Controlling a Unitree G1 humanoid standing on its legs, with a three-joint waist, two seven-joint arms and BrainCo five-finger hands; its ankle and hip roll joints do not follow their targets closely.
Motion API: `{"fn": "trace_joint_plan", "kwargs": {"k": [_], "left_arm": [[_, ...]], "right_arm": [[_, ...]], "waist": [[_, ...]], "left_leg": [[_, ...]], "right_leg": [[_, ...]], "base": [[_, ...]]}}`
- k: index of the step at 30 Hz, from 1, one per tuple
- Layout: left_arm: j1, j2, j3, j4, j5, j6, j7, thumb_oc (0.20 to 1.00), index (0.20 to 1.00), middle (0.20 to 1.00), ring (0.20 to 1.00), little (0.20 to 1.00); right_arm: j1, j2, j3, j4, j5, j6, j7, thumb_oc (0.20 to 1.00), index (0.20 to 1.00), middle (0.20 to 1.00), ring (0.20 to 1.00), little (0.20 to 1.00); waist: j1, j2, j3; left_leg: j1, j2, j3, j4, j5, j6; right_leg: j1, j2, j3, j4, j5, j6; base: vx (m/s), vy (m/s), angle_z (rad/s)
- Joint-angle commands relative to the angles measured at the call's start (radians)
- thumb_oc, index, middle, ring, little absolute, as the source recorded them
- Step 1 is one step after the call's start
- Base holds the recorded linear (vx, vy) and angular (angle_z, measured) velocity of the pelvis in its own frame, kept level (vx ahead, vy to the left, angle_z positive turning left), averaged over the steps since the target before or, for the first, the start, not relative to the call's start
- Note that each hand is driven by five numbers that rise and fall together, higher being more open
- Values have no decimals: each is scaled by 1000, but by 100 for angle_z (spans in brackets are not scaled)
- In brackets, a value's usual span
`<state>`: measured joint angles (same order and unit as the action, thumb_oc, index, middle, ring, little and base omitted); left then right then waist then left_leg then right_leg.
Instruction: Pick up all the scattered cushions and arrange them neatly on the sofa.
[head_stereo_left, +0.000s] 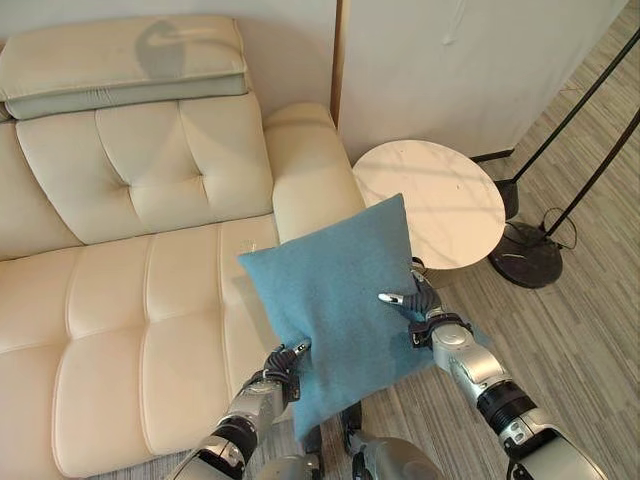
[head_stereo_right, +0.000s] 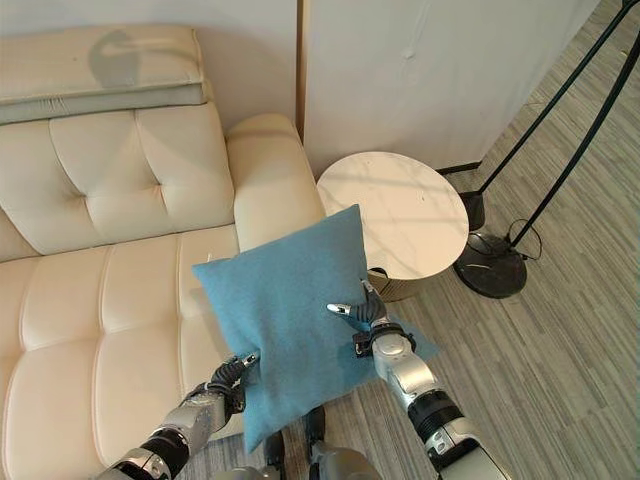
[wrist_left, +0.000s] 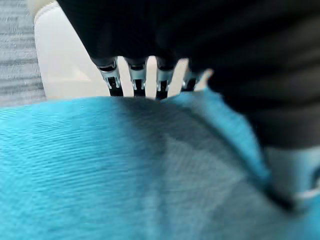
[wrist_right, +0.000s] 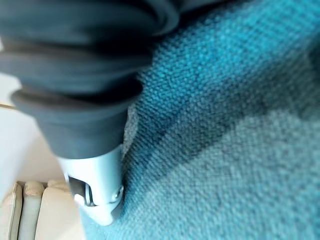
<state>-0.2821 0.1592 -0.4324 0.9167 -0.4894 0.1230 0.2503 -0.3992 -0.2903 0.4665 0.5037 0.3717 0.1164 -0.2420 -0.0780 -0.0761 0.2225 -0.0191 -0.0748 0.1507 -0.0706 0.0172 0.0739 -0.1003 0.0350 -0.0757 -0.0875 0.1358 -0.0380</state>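
The robot holds a blue cushion (head_stereo_left: 335, 300) up off the floor between both hands, in front of the cream leather sofa (head_stereo_left: 130, 300) and just over the front edge of its seat near the armrest (head_stereo_left: 305, 170). The left hand (head_stereo_left: 283, 366) grips the cushion's lower left edge, thumb on the front face and fingers (wrist_left: 137, 82) curled over the edge behind it. The right hand (head_stereo_left: 415, 300) pinches the right edge, its thumb lying across the front of the fabric while the fingers go behind. The cushion hangs tilted, one corner pointing up toward a round white side table (head_stereo_left: 435, 200) that stands beside the armrest. Two black floor lamp bases (head_stereo_left: 528, 255) rest on the grey striped floor past the table.
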Motion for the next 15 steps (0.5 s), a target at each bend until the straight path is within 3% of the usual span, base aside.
{"fn": "trace_joint_plan", "kwargs": {"k": [1, 9, 10, 11, 13, 15], "left_arm": [[-103, -117, -139, -35, 101, -28, -10, 1000, 1000, 1000, 1000, 1000], [-82, -144, -237, -113, 32, -77, -5, 1000, 1000, 1000, 1000, 1000], [-78, -145, -245, -116, 29, -83, -6, 614, 614, 614, 614, 614], [-78, -147, -256, -119, 27, -87, -8, 200, 200, 200, 200, 200], [-74, -150, -269, -124, 12, -97, -12, 200, 200, 200, 200, 200], [-68, -151, -280, -125, 17, -102, -19, 200, 200, 200, 200, 200]], "right_arm": [[-40, 178, 161, -9, 29, -27, 62, 1000, 1000, 1000, 1000, 1000], [-95, 221, 276, 87, 24, -28, 84, 1000, 1000, 1000, 1000, 1000], [-102, 222, 287, 102, 21, -30, 89, 1000, 1000, 1000, 1000, 1000], [-112, 223, 303, 118, 11, -30, 98, 548, 548, 548, 548, 548], [-136, 228, 333, 150, -2, -27, 113, 200, 200, 200, 200, 200], [-159, 229, 366, 165, -28, -24, 134, 200, 200, 200, 200, 200]], "waist": [[15, -42, -24], [44, -59, -6], [48, -62, -5], [53, -65, -2], [62, -72, 3], [69, -77, 5]], "left_leg": [[-27, 141, -22, -17, 4, -126], [-43, 135, -43, -17, 10, -130], [-45, 135, -45, -17, 10, -130], [-48, 134, -48, -17, 11, -131], [-53, 134, -51, -17, 13, -133], [-54, 134, -54, -17, 13, -134]], "right_leg": [[43, -84, 27, 0, -150, 115], [37, -90, 9, 0, -151, 117], [36, -90, 7, 0, -152, 117], [34, -90, 5, 0, -151, 117], [30, -91, 3, 0, -150, 116], [30, -91, 2, 0, -150, 116]], "base": [[0, 0, 0], [-9, -8, 3], [-21, -14, 8], [-18, -13, 7], [-19, -22, 14], [-9, -20, 11]]}}
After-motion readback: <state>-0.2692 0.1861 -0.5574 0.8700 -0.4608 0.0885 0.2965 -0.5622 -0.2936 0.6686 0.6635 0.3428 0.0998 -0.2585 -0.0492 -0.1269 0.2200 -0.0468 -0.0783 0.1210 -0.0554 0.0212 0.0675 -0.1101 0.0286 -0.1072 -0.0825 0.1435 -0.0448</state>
